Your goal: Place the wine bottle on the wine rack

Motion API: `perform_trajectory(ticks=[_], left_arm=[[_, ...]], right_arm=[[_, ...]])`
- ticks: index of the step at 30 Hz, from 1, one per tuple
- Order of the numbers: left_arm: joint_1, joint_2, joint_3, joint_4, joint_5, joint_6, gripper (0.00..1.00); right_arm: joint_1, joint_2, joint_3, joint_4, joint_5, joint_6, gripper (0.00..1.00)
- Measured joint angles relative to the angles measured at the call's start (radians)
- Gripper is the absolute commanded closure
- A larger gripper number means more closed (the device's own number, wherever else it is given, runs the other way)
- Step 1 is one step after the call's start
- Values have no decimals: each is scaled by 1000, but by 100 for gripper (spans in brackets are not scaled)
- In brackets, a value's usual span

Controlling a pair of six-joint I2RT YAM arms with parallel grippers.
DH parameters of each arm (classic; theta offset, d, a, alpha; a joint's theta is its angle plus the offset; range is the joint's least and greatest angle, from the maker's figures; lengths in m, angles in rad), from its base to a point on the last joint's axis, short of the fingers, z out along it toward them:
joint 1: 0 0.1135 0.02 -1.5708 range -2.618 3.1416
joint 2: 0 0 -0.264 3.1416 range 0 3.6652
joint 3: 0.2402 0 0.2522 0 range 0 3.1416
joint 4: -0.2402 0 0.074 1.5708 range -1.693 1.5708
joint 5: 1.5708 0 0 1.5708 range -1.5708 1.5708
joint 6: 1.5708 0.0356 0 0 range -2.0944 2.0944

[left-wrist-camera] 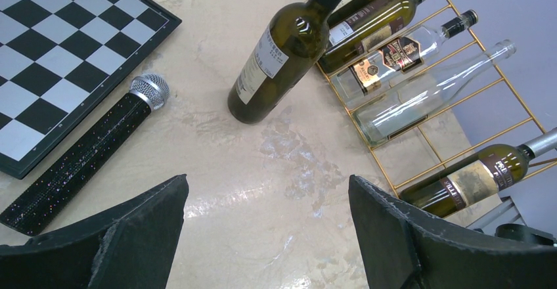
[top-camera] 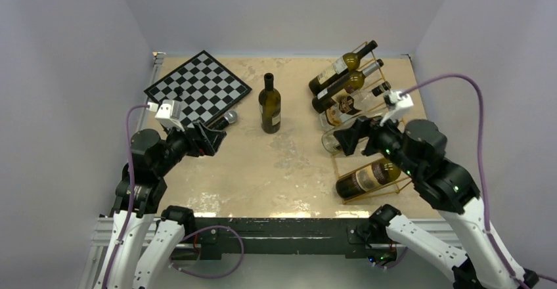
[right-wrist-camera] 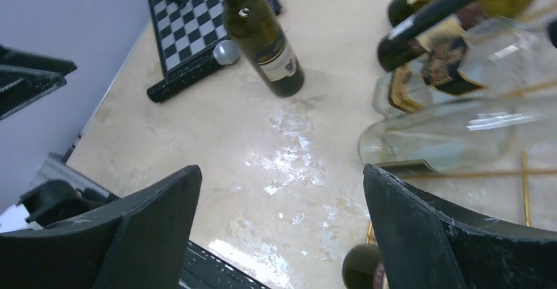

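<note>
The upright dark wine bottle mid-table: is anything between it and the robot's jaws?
Nothing visible. Only beige tabletop lies between the upright dark green glass wine bottle and both open jaws; the black glittery microphone lies off to the left, beside the black-and-white chessboard.

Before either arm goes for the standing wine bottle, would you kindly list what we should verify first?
1. Dark green glass wine bottle upright, standing free mid-table: ok.
2. Left pincer open and empty: ok.
3. Right pincer open and empty: ok.
4. Gold wire wine rack has a free slot between the clear glass bottle and the dark bottle at the near end: ok.
5. Black glittery microphone lies apart from the wine bottle: ok.
6. Bottle's fill: cannot tell.
</note>
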Motion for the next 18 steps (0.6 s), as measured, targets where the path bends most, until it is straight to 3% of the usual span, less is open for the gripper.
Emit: perform_trajectory(ticks=[10,18], left_arm=[[0,-3,0,0,0,0,5],[0,-5,0,-2,0,0,5]], right_arm=[[1,309,45,198,-245,-105,1],[38,535,90,407,-235,-156,1]])
